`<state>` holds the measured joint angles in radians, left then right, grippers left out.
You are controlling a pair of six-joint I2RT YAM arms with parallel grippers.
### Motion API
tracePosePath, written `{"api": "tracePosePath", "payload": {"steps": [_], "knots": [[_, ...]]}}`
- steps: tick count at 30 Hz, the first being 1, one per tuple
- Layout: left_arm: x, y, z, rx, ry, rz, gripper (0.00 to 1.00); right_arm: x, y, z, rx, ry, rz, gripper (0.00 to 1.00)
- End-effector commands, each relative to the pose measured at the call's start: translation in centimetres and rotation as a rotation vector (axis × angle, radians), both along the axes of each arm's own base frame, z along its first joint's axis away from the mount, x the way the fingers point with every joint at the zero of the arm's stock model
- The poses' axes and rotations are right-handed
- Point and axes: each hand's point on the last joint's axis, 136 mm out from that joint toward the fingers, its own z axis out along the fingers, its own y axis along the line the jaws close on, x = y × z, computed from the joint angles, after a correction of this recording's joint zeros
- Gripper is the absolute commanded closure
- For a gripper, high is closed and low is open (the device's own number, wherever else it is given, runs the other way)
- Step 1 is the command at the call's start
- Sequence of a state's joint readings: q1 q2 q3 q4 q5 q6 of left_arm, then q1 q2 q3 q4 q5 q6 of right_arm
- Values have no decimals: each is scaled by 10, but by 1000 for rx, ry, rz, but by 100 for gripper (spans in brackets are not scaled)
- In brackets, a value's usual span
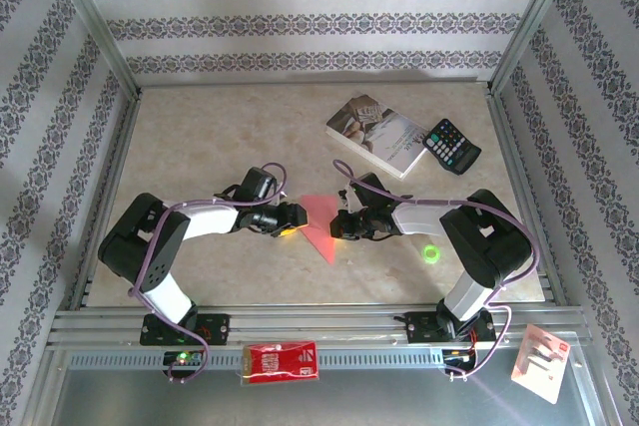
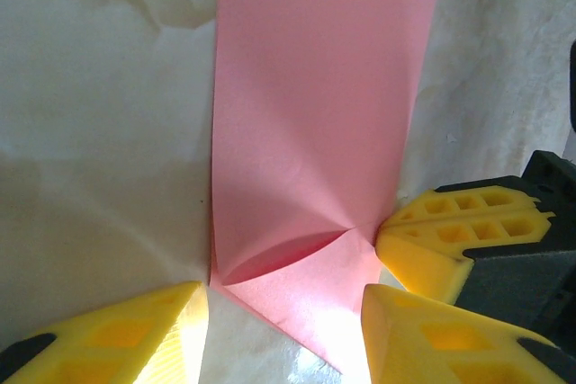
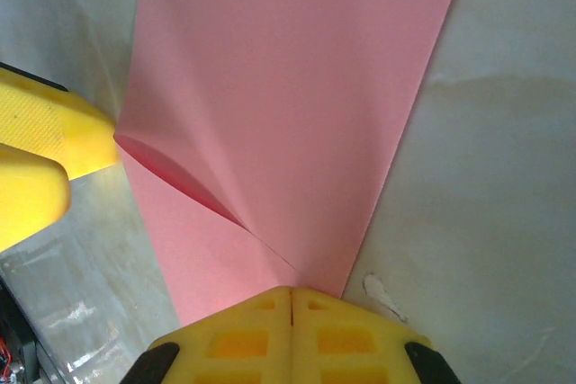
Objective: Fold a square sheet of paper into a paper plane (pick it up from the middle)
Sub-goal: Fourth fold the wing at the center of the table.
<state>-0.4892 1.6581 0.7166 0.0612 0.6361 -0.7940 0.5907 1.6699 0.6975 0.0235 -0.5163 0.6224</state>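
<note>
The pink-red sheet of paper (image 1: 321,223) lies on the table between both grippers, partly folded, with one corner flap turned over and a point toward the near edge. In the left wrist view the paper (image 2: 315,114) shows a raised flap pocket (image 2: 279,263). My left gripper (image 2: 283,312) is open and straddles the folded corner, one finger on each side (image 1: 291,216). My right gripper (image 3: 292,299) is shut, its joined tips resting on the paper's edge (image 3: 288,87) where the crease ends (image 1: 344,224). Its fingers (image 2: 450,240) touch the paper's right corner.
A paperback book (image 1: 377,134) and a black calculator (image 1: 452,145) lie at the back right. A small red packet (image 1: 282,361) sits on the front rail, and a white card (image 1: 542,361) at the right front. A green ring lies by the right arm.
</note>
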Motion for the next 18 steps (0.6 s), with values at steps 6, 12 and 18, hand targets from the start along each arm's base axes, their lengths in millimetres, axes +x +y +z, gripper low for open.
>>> {"api": "tracePosePath", "payload": {"steps": [6, 12, 18], "knots": [[6, -14, 10, -57, -13, -24, 53, -6, -12, -17, -51, 17, -2, 99], [7, -15, 12, -63, -29, -28, 54, -6, -11, -17, -49, 19, 0, 99], [12, -19, 14, -78, -54, -42, 57, -7, -12, -19, -54, 21, 10, 99]]}}
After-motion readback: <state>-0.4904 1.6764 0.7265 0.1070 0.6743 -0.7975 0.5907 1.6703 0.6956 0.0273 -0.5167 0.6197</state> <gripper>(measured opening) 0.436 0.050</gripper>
